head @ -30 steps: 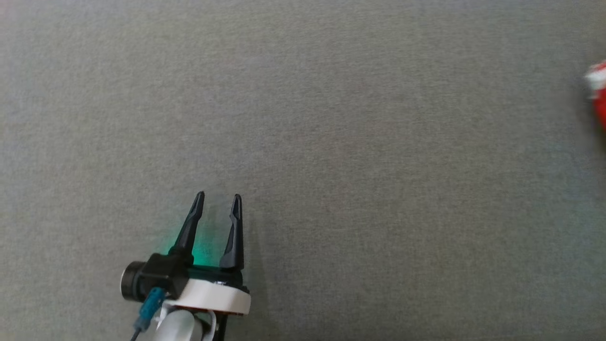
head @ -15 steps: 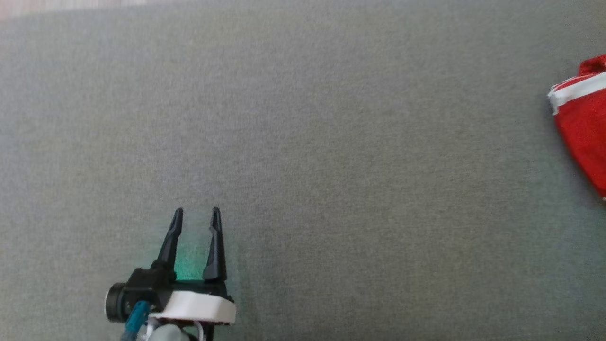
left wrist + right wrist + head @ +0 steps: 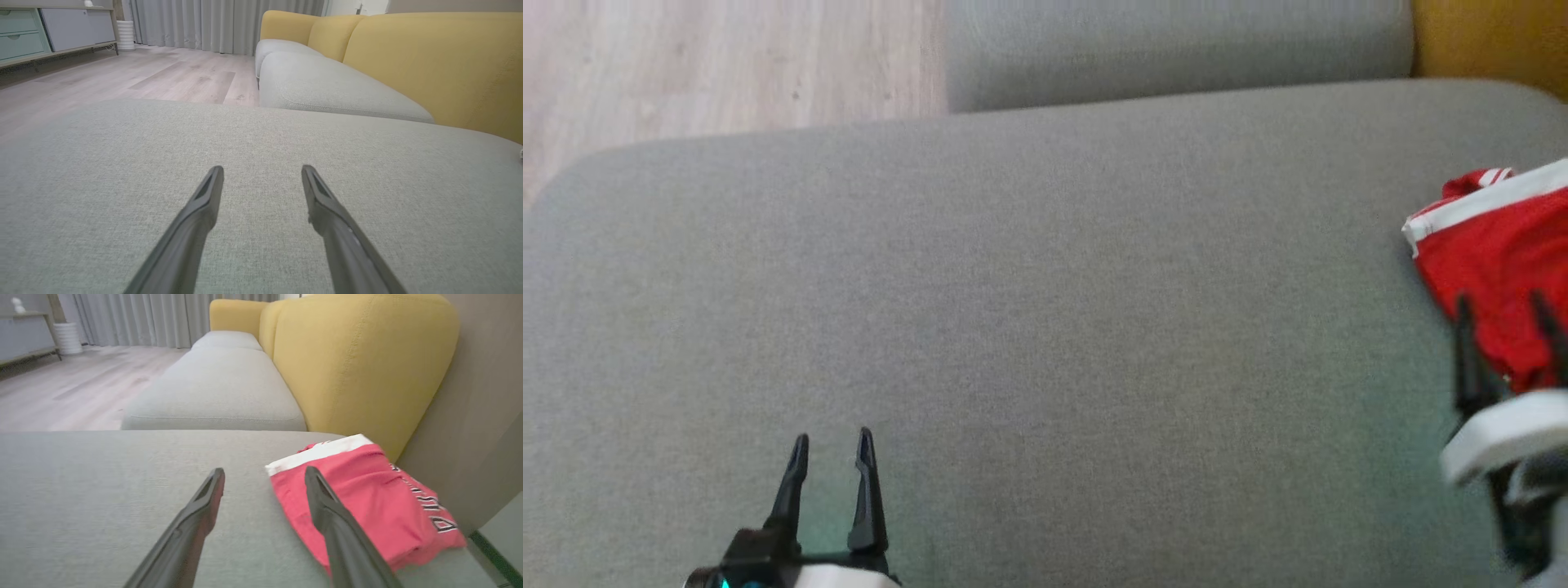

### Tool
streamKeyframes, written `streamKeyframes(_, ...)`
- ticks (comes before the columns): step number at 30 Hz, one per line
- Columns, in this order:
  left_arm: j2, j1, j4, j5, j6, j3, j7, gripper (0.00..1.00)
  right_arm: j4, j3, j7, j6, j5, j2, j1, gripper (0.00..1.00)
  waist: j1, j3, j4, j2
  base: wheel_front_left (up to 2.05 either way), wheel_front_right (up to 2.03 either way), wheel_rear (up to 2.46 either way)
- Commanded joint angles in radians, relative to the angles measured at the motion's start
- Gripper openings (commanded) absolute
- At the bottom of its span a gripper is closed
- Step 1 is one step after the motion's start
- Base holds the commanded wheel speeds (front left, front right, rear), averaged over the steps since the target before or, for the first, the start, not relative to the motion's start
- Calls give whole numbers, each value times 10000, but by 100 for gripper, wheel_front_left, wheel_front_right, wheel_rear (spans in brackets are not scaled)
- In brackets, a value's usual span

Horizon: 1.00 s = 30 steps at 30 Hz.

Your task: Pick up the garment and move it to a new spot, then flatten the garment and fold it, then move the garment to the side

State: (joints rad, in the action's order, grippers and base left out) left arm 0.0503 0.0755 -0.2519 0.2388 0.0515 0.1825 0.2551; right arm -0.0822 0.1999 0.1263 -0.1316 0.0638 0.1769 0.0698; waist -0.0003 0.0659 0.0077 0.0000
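The folded red mesh jersey with white band (image 3: 367, 498) lies at the right end of the grey fabric sofa seat (image 3: 1045, 286). The left claw (image 3: 262, 168) and the right claw (image 3: 264, 471) are spread, empty.

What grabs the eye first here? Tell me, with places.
The folded red jersey with black-and-white lettering, lying at the right end of the grey sofa seat near the yellow backrest. The right gripper stands open at its near edge; the left gripper is open over bare seat.
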Motion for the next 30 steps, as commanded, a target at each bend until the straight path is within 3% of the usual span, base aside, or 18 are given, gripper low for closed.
streamKeyframes(1, -1, -170, 202, -124, -91, -420, 67, 100, 401, -299, -460, 9, -32, -206, -54, 100, 3, -314, 153, 0, 0, 0, 0)
streamKeyframes(10, 1, -106, -302, -516, -552, -580, 67, 100, -962, -1533, -3009, 9, -69, -1099, -1321, 100, 3, -665, 437, 0, 0, 0, 0)
streamKeyframes(21, 0, -234, -424, -840, -630, -584, 67, 100, -2133, -2310, -3696, 9, 173, -1241, -1072, 100, 3, -727, 503, 0, 0, 0, 0)
streamKeyframes(22, 6, 131, -676, -741, -617, -231, 0, 0, -2425, -2038, -3569, 0, 155, -1306, -1588, 0, 3, -730, 502, 0, 0, 0, 0)
streamKeyframes(30, 0, 126, -1094, -87, -665, -322, -180, 0, -2912, -1953, -3368, 0, 817, -1315, -1601, 0, 3, -727, 477, 0, 0, 0, 0)
